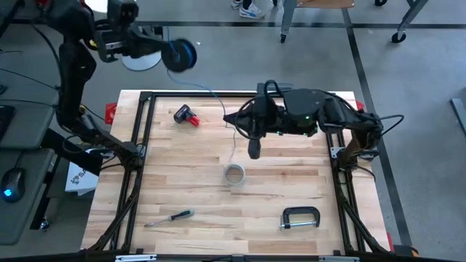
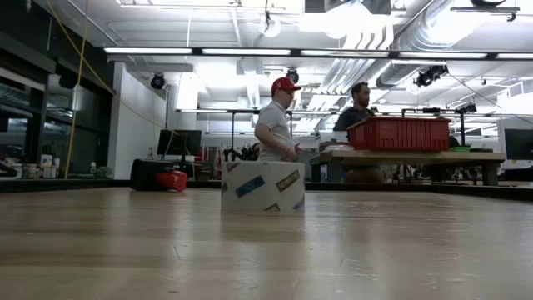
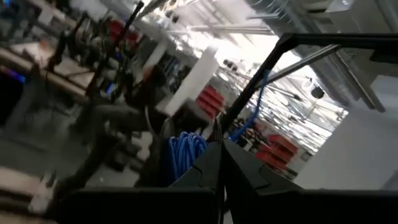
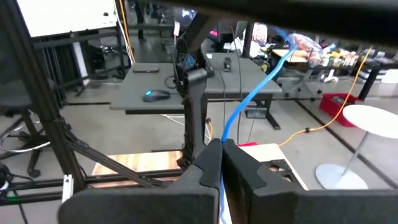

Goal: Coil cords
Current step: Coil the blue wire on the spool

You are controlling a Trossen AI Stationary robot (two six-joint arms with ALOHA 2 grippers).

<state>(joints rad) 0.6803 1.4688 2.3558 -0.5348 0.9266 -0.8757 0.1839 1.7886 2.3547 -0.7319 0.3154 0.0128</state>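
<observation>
A thin blue cord [image 1: 211, 92] stretches through the air between my two grippers. Its wound loops [image 1: 182, 54] sit at my left gripper [image 1: 172, 52], which is raised beyond the table's far left corner and shut. My right gripper [image 1: 234, 120] hovers over the table's far middle, also shut on the cord. From it a thin pale-looking strand [image 1: 233, 149] drops toward a pale roll [image 1: 233, 175] standing on the wood. In the left wrist view the loops [image 3: 185, 152] bunch beside the shut fingers [image 3: 208, 165]. My left gripper is shut at the blue coil [image 3: 186, 146]; the loops lie against the side of one finger, and a strand [image 3: 254, 99] leads away from them. Whether the loops go round the finger or are pinched, I cannot tell. The coil is lifted clear. My right gripper pinches a single run of the blue cord [image 4: 222, 142] between its two fingertips, which point about level toward the table's left. The cord rises beyond the fingers [image 4: 258, 81] toward the coil and passes down behind them, clear of the table here.
A red-and-black tool [image 1: 186, 115] lies at the far left, a screwdriver [image 1: 169, 216] near the front left, a black C-clamp [image 1: 300, 217] at the front right. Black frame rails [image 1: 140, 145] border the board. In the low view, people [image 2: 279, 121] stand beyond the table.
</observation>
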